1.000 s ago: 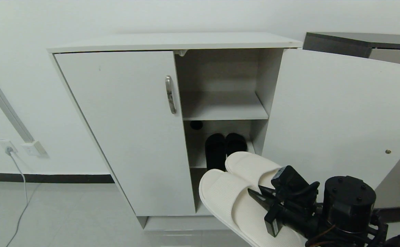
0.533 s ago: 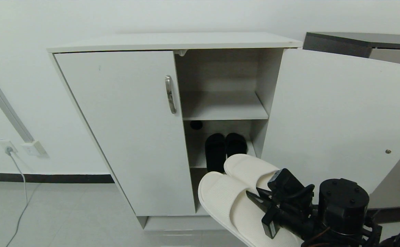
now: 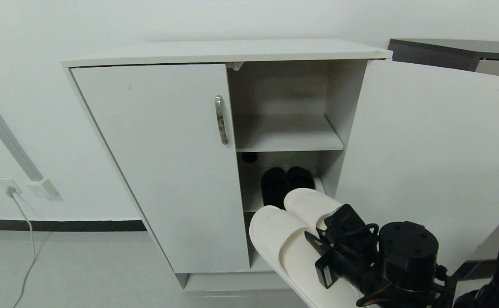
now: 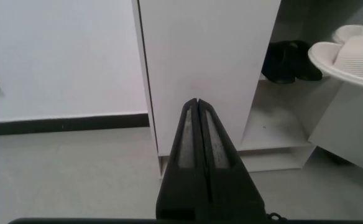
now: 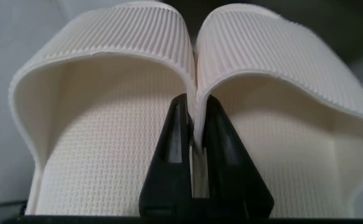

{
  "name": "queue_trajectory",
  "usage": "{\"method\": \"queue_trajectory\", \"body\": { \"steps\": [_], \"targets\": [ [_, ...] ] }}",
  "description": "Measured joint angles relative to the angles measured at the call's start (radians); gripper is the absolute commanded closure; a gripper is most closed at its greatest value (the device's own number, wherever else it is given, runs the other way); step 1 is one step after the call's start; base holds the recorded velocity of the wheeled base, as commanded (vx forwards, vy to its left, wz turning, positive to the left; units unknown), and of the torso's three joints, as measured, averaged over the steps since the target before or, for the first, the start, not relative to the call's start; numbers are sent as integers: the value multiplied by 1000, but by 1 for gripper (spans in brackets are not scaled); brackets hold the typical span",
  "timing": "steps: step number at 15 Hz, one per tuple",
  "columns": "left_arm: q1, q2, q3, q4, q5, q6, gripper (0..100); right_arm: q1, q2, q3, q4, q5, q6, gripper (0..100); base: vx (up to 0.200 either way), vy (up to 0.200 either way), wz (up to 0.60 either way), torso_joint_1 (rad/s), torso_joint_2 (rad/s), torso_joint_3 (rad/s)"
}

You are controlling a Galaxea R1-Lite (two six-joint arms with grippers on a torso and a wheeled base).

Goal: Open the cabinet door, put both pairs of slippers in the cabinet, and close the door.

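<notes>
The right arm is reaching in from the robot's lower right, its black cylindrical wrist joint [image 3: 408, 256] low in front of the open right-hand door [image 3: 424, 145] of the white two-door wooden cabinet [image 3: 232, 51]. Its forearm is angling up and to the left, so that the right tool [image 3: 311, 238] is pointing at the cabinet's opening. That tool is pinching narrowly on the pair of white ribbed open-heel slippers [image 3: 281, 239]. Its two black fingers [image 5: 180, 134] are closing on the touching inner edges of the two uppers, and the slippers are lying side by side, toes forward. The toes are hanging in the air just before the lower part of the opening, tilted upward; whether they are past the cabinet's front edge I cannot tell. Behind them, the pair of black slippers [image 3: 285, 183] is sitting toward the back of a lower shelf, under the white upper shelf [image 3: 287, 136]. The left-hand door [image 3: 159, 149], with its vertical metal bar handle [image 3: 220, 119], is closed. The left arm is being held low over the pale grey floor [image 4: 76, 174]. The left tool [image 4: 197, 107] is pressed together with nothing in it, aiming at the bottom of that closed door.
</notes>
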Motion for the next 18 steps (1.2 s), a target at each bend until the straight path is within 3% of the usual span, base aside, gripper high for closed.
{"method": "queue_trajectory", "body": {
  "steps": [3,7,10,14,18],
  "targets": [
    [-1,0,0,1,0,0,100,72,-3,-87,109,-193,50,100,0,0,0,0,0,0],
    [-1,0,0,0,-1,1,100,143,-58,-229,348,-346,119,100,0,0,0,0,0,0],
    [-1,0,0,1,0,1,100,157,-110,-354,557,-408,199,100,0,0,0,0,0,0],
    [-1,0,0,1,-1,0,100,151,-134,-659,910,-476,310,100,0,0,0,0,0,0],
    [-1,0,0,1,-1,0,100,125,-100,-825,963,-541,313,100,0,0,0,0,0,0]
  ]
}}
